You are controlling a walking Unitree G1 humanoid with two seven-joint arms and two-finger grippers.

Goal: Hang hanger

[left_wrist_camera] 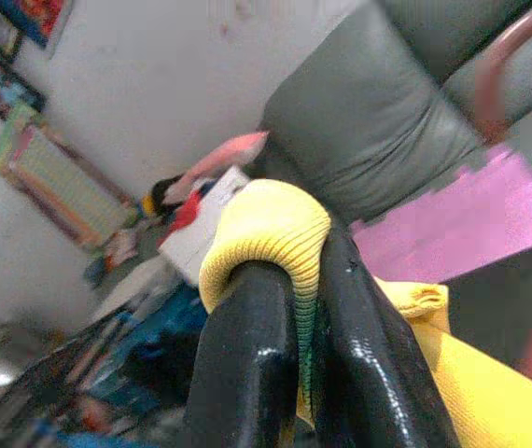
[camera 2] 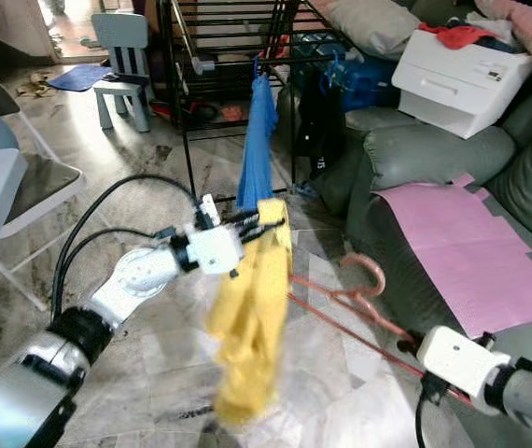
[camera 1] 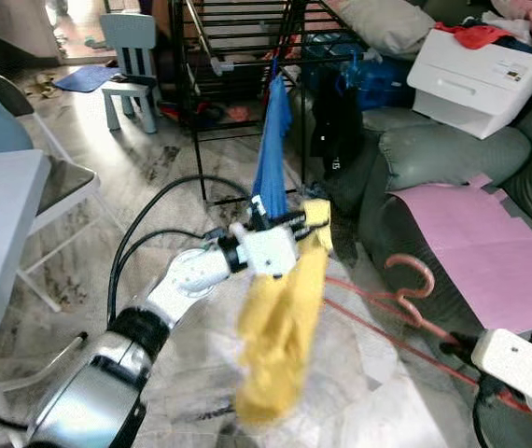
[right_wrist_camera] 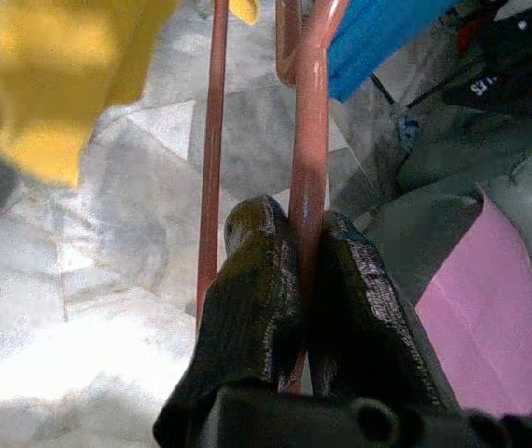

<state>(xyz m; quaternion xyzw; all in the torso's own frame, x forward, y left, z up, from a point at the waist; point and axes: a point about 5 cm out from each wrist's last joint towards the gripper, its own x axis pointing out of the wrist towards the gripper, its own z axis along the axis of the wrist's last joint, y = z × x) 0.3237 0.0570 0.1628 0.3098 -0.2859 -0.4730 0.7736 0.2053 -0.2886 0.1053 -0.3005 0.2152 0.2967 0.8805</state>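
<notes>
Your right pincer [right_wrist_camera: 303,280] is clamped on one thin bar of the pink hanger [camera 1: 406,289], low at the near right, by the grey sofa [camera 1: 434,159]. The hanger reaches left from it, hook end up and toward the sofa. It looks light, stiff and glossy, so probably slippery; a hold nearer the hook neck would likely steady it better.

Your left pincer [left_wrist_camera: 299,345] is pinched on a ribbed hem of the yellow garment [camera 1: 280,336], which hangs limp above the tiled floor [camera 1: 154,168], between the two arms. It looks soft, light and prone to swing.

Farther off, a blue cloth [camera 1: 273,140] hangs on the black drying rack [camera 1: 238,37].
</notes>
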